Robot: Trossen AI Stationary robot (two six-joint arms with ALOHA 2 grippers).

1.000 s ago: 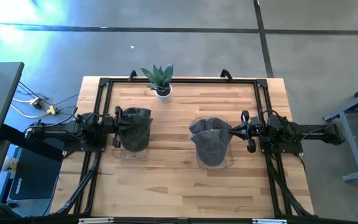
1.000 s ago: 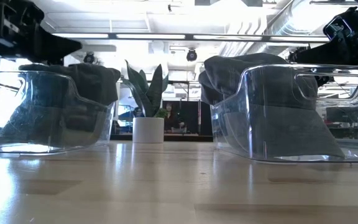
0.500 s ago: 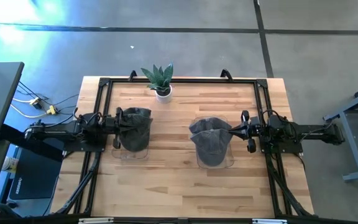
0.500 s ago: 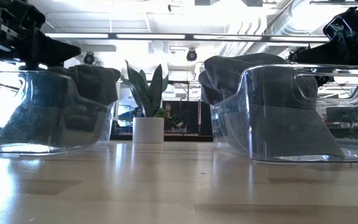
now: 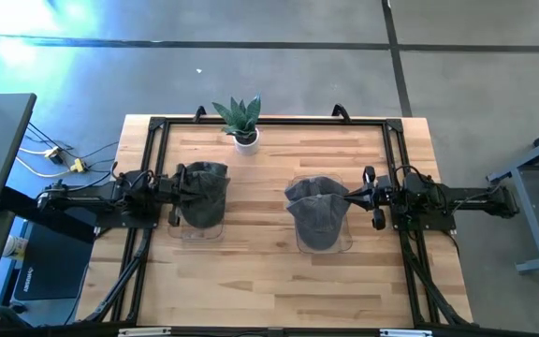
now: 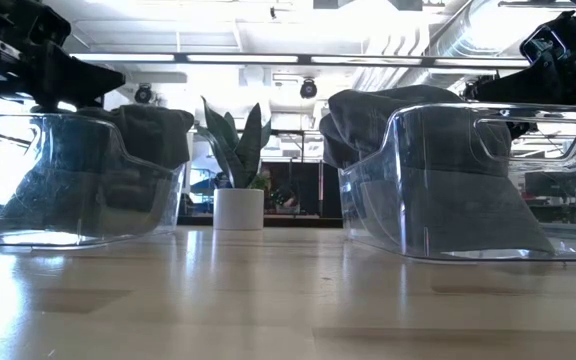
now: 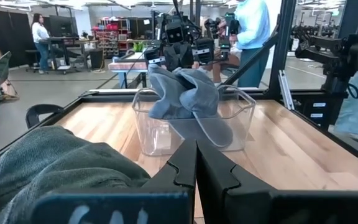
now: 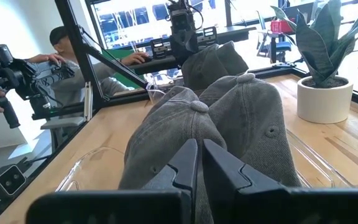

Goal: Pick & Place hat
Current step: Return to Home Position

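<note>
Two clear plastic bins stand on the wooden table. The left bin [image 5: 200, 231] holds a dark grey hat [image 5: 205, 190], which bulges above the rim in the low view [image 6: 150, 128]. The right bin [image 5: 325, 247] holds grey caps [image 5: 317, 212] piled crown-up [image 8: 235, 109]. My left gripper [image 5: 172, 186] is shut at the left bin's left side, level with the hat's top; the hat lies just beside its fingers [image 7: 48, 163]. My right gripper [image 5: 353, 197] is shut and hovers at the right bin's right rim, pointing over the caps [image 8: 198, 149].
A small potted plant [image 5: 242, 120] stands near the table's far edge between the bins. A black frame [image 5: 269, 123] runs around the tabletop. Bare wood lies between the bins and along the near side. People stand beyond the table in both wrist views.
My left gripper has dipped a little, staying shut beside the hat in the left bin. The right arm and both bins have kept still.
</note>
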